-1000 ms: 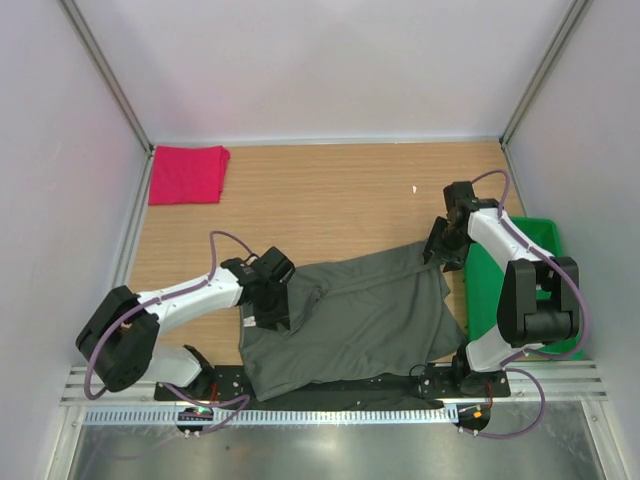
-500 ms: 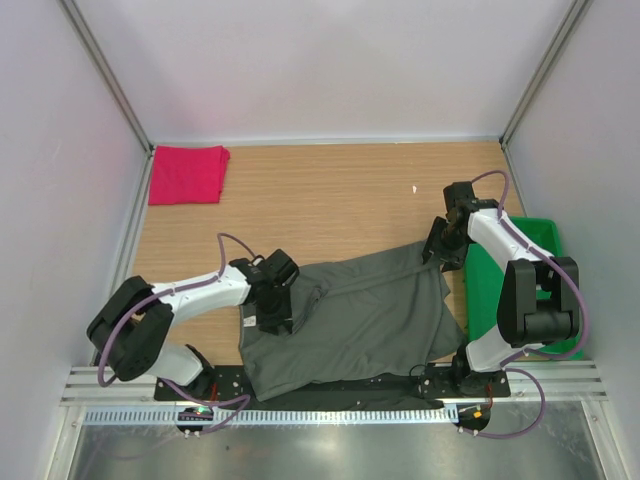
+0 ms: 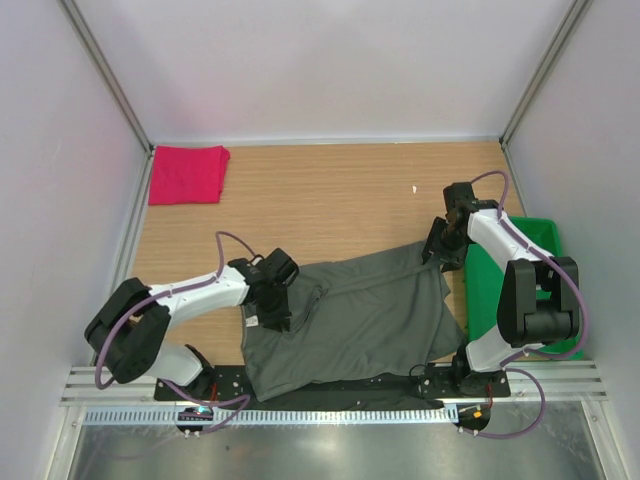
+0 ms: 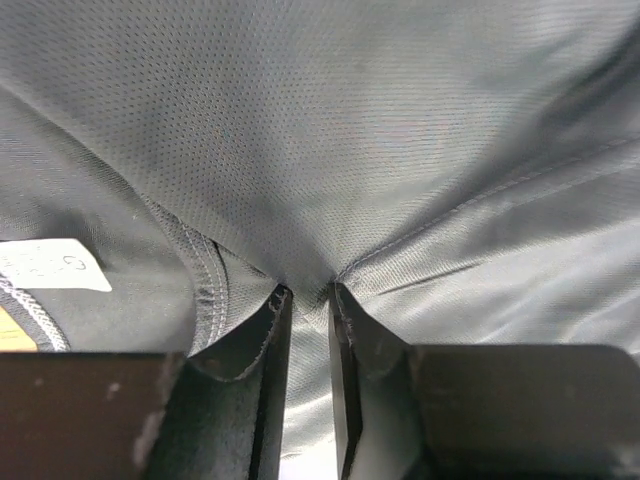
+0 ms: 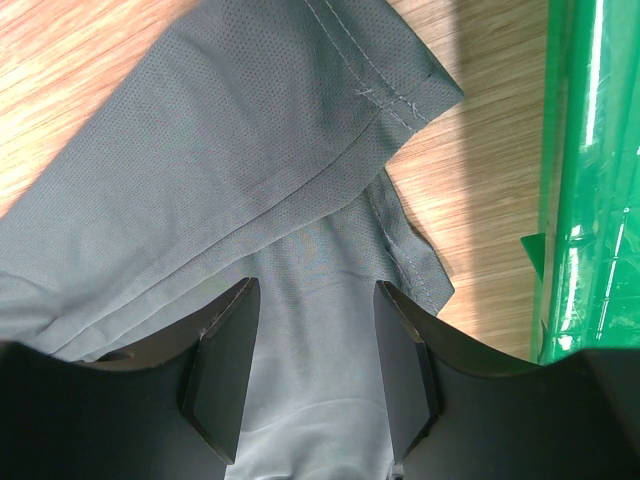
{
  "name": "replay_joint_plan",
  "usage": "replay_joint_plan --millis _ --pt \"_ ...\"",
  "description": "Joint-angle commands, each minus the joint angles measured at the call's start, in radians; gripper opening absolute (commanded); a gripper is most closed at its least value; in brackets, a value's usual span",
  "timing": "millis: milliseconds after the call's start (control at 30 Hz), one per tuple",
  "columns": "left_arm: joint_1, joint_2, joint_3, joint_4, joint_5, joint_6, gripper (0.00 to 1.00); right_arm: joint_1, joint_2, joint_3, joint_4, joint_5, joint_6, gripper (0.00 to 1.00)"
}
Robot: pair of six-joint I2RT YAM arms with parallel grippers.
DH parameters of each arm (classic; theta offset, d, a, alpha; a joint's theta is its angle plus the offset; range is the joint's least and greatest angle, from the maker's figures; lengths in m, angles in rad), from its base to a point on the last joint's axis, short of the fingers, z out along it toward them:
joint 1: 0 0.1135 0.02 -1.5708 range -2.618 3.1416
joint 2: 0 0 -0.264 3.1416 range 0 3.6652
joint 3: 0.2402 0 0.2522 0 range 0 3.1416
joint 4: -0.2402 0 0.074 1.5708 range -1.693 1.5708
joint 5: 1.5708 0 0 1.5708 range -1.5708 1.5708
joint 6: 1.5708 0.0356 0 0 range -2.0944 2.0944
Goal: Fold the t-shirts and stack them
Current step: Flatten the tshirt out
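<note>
We look down into a booth with pale walls (image 3: 320, 70) on three sides of the wooden table (image 3: 330, 190). The table's far half shows open wood except in the far left corner. Its near edge meets a ribbed metal rail (image 3: 130, 385), where both arms are bolted. The dark grey-olive t-shirt (image 3: 365, 320) lies spread and rumpled over the near middle. Its near hem lies at that edge, and its right side reaches just beside the green tray (image 3: 482, 290), which sits against the right wall. The left arm (image 3: 190, 295) stretches low from the near left onto the shirt's left edge. The right arm (image 3: 490, 235) bends above the tray and reaches the shirt's far right corner. The pinkish-red t-shirt (image 3: 187, 174) rests folded in the far left corner, right by the left wall and well apart from the grey one. The left jaws are pinched on a puckered fold of the grey shirt beside its neckband, near a white label (image 4: 50, 265). The right jaws stand apart, straddling cloth by a sleeve hem, and we see no clamp on it.
</note>
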Motion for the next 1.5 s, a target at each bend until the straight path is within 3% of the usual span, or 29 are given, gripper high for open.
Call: replay_joint_plan --millis 0,100,367,1167,1467 --pt "0.000 -0.056 0.010 0.017 -0.057 -0.014 0.25 0.001 -0.027 -0.001 0.014 -0.005 -0.008 0.55" --pt "0.003 -0.021 0.013 0.028 -0.024 -0.003 0.31 0.001 -0.030 0.004 0.011 -0.005 -0.008 0.55" --pt "0.003 -0.007 0.028 0.037 -0.011 0.012 0.27 0.001 -0.038 -0.008 0.012 0.000 -0.010 0.55" --pt "-0.004 -0.051 0.056 0.024 -0.011 0.019 0.32 0.003 -0.027 -0.005 0.012 -0.006 -0.014 0.55" --pt "-0.004 0.045 0.021 0.091 0.045 0.034 0.34 0.001 -0.018 -0.013 0.023 -0.009 -0.007 0.55"
